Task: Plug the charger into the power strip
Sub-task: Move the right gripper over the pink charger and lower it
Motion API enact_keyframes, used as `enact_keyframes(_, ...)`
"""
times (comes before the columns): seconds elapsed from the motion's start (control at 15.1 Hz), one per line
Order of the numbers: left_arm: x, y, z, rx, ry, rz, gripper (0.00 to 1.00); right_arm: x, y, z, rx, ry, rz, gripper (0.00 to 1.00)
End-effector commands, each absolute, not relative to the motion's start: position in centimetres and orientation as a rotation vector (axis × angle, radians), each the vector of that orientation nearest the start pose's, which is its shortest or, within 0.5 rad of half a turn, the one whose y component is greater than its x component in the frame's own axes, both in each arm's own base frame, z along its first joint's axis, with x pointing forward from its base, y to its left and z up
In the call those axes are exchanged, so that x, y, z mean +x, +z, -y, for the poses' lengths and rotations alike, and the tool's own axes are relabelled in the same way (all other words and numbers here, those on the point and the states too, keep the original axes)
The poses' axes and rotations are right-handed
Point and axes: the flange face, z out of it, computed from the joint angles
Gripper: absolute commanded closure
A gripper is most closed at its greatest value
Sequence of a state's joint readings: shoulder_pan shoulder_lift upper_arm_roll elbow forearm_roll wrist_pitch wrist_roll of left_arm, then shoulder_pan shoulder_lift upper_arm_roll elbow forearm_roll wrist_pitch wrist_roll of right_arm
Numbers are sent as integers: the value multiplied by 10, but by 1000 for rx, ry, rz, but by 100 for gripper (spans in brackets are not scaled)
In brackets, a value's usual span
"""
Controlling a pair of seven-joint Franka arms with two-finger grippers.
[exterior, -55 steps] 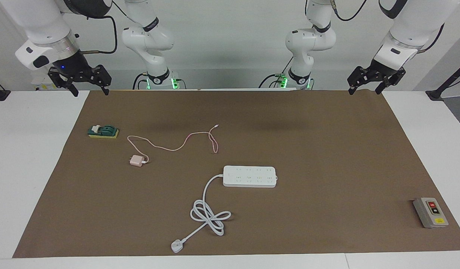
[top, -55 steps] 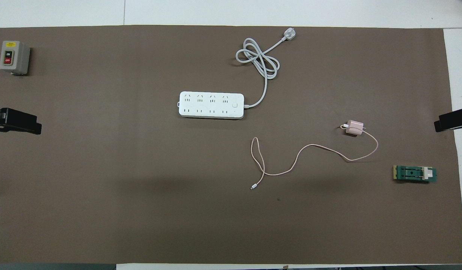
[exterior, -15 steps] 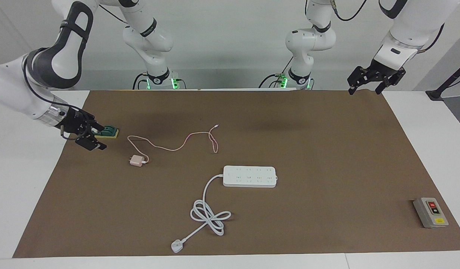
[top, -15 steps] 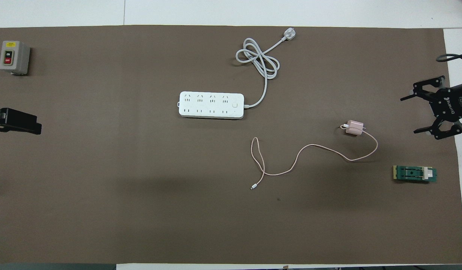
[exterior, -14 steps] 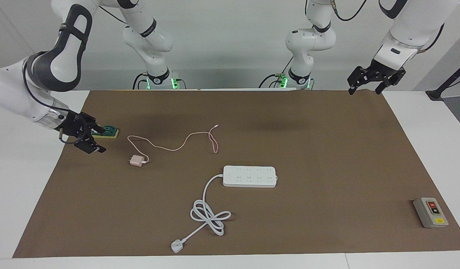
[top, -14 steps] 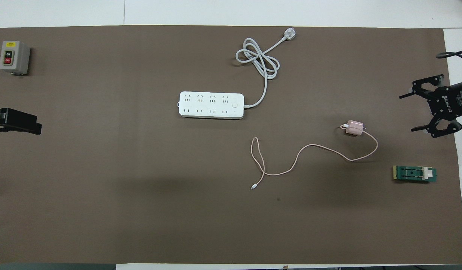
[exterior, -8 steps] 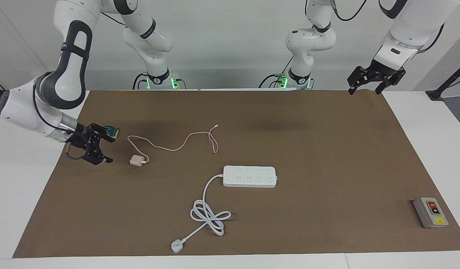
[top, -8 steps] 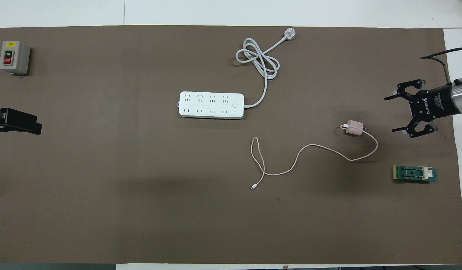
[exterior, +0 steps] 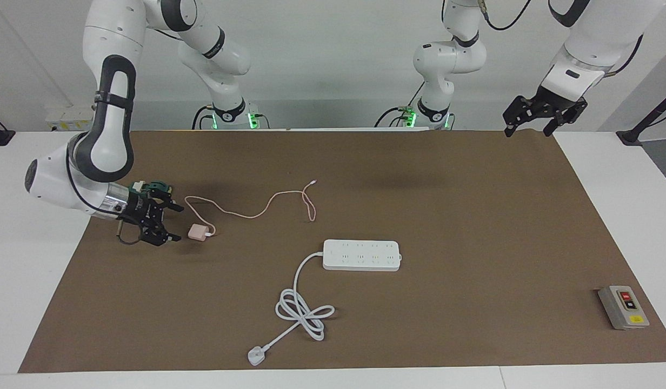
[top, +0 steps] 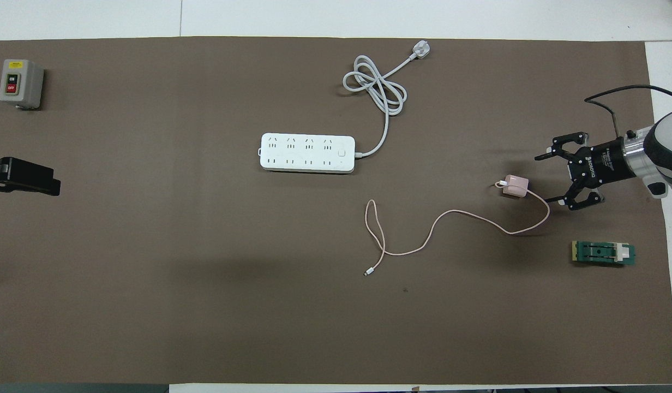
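- My right gripper [exterior: 172, 223] is low over the brown mat [exterior: 473, 216], just beside the charger [exterior: 197, 232] on its right-arm side, with the jaws spread wide and nothing between them
- The charger lies on the mat toward the right arm's end of the table, well apart from the power strip [exterior: 361, 255], which sits near the middle of the mat, farther from the robots than the charger
- The step in hand, as I judge it, is the grasp: I want the open fingers to pass either side of the little pink cube and close on its flat faces
- The pink cable [exterior: 257, 208] loops off the charger toward the robots, so I would keep both fingers clear of that loop and not pinch it
- I cannot tell from either view which way the prongs point, so I would check that before closing, so they stay free for the socket
- The green block [top: 604, 253] lies near my wrist, so I would approach slowly and keep the arm off it
- My left gripper [exterior: 544, 118] waits over the mat, about midway between front and back, at the left arm's end, jaws apart and empty
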State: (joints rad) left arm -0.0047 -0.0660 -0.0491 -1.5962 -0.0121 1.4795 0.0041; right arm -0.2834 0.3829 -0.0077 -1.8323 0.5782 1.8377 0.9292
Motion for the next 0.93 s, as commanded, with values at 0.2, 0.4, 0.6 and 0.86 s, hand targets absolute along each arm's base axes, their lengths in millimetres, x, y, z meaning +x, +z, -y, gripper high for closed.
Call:
enact_keyframes(0.2,517,640,28,-3128,77,-90,0,573,278,131,-1825,667,-1873,0)
enact_keyframes(0.4,517,640,28,-3126,76,-90,0,565,270,128,-1817,677,-1868,0)
enact_keyframes(0.6,517,640,28,-3126,76,-90,0,560,267,123,-1838,699,-1838,0)
enact_keyframes(0.86,517,640,27,-3128,81,-85,0,545,252,122,-1893,651,-1796,0)
